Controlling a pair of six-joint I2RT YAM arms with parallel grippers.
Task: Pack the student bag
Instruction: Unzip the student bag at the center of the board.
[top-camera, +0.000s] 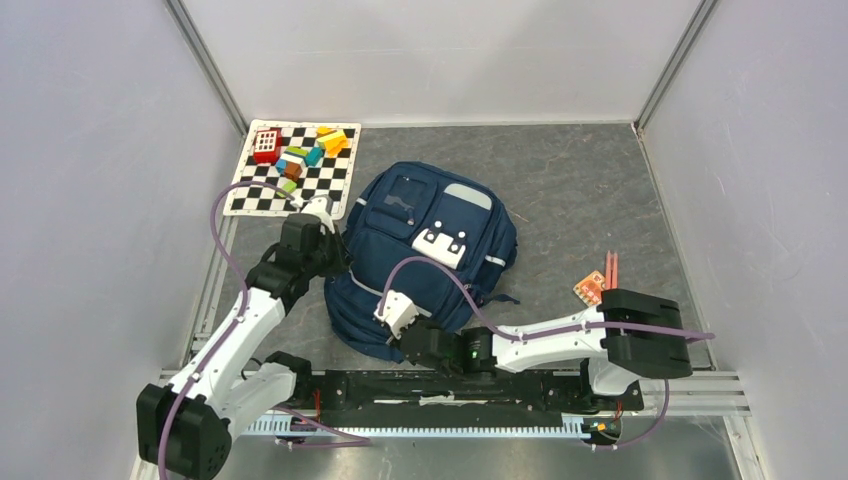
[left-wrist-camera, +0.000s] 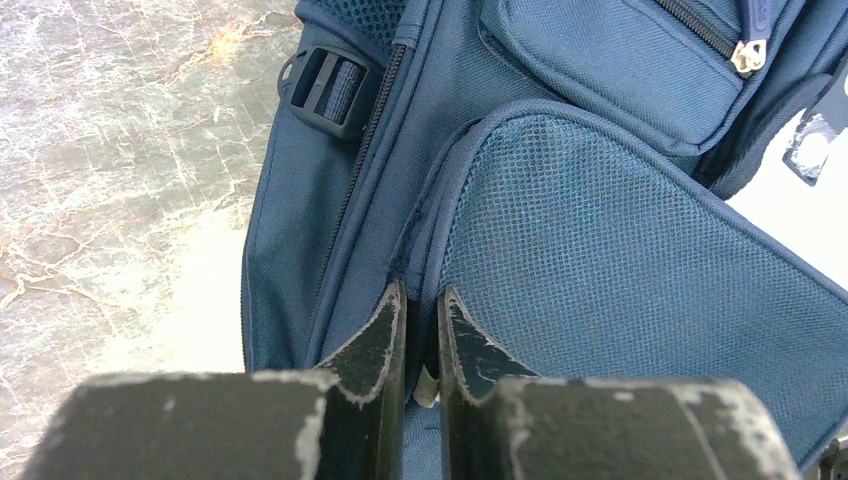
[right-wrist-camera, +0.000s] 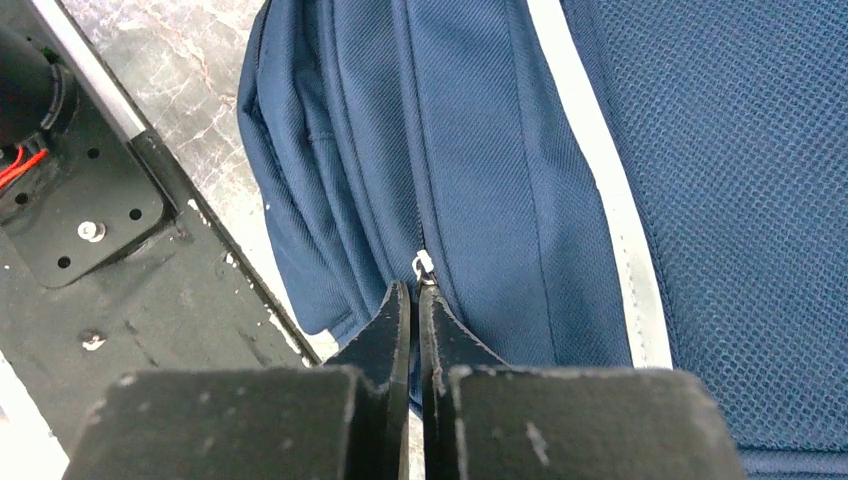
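The student bag (top-camera: 430, 245), navy with grey stripes and a white buckle patch, lies flat in the middle of the table. My left gripper (top-camera: 335, 252) is at its left side. In the left wrist view the gripper (left-wrist-camera: 422, 295) is shut on a fold of the bag's fabric beside the mesh pocket (left-wrist-camera: 620, 250). My right gripper (top-camera: 402, 330) is at the bag's near edge. In the right wrist view the gripper (right-wrist-camera: 413, 288) is shut on a small metal zipper pull (right-wrist-camera: 424, 266) on the bag's side seam, next to a grey stripe (right-wrist-camera: 600, 170).
A chequered mat (top-camera: 330, 185) with several coloured blocks and a red toy (top-camera: 266, 145) lies at the back left. A small orange and pink item (top-camera: 598, 285) lies right of the bag. The black base rail (top-camera: 520, 385) runs along the near edge.
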